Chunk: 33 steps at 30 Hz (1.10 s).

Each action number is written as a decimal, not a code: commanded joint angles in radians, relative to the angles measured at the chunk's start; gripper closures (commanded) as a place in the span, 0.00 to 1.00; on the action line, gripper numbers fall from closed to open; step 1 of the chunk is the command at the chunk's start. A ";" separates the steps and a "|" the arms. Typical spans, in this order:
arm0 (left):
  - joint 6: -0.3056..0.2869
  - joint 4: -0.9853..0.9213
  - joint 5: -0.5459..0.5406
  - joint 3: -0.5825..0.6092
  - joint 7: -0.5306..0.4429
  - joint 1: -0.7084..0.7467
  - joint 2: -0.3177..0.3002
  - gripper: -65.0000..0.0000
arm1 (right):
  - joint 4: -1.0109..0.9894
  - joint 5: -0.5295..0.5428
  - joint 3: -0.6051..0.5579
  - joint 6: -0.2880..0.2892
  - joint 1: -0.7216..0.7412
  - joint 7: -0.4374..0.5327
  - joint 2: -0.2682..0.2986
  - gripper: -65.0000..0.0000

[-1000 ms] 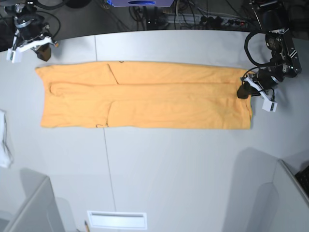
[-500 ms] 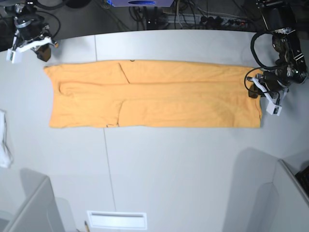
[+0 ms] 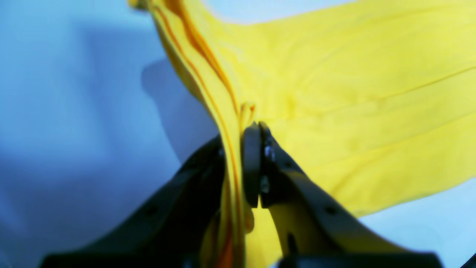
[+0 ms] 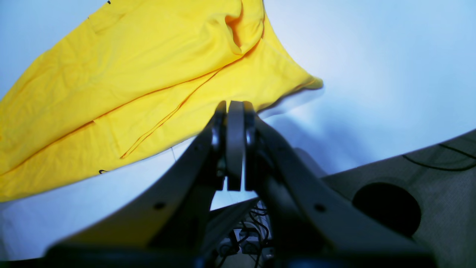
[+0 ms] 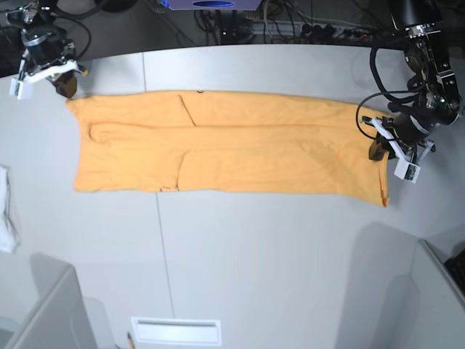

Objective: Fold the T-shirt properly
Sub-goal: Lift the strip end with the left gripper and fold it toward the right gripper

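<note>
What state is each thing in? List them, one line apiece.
T-shirt: folded into a long band, flat on the table, one end edge lifted.
Left tool: shut on the T-shirt's end edge.
Right tool: shut, empty, off the T-shirt near its other end.
White cloth: crumpled at the table edge, untouched.

No legible text or labels anywhere.
</note>
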 commanded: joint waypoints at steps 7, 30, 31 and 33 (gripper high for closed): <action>0.001 0.102 -0.013 0.074 -0.016 0.043 0.014 1.00 | 0.015 0.019 0.004 0.004 0.002 0.020 0.010 1.00; 0.287 0.091 -0.013 0.578 -0.022 -0.081 0.157 1.00 | 0.014 0.014 0.004 0.004 0.002 0.020 0.011 1.00; 0.293 0.082 -0.013 0.595 -0.024 -0.082 0.163 1.00 | 0.014 0.014 0.004 0.004 0.002 0.020 0.011 1.00; 0.296 0.074 -0.013 0.622 -0.024 -0.101 0.172 1.00 | 0.014 0.014 0.004 0.004 0.002 0.020 0.011 1.00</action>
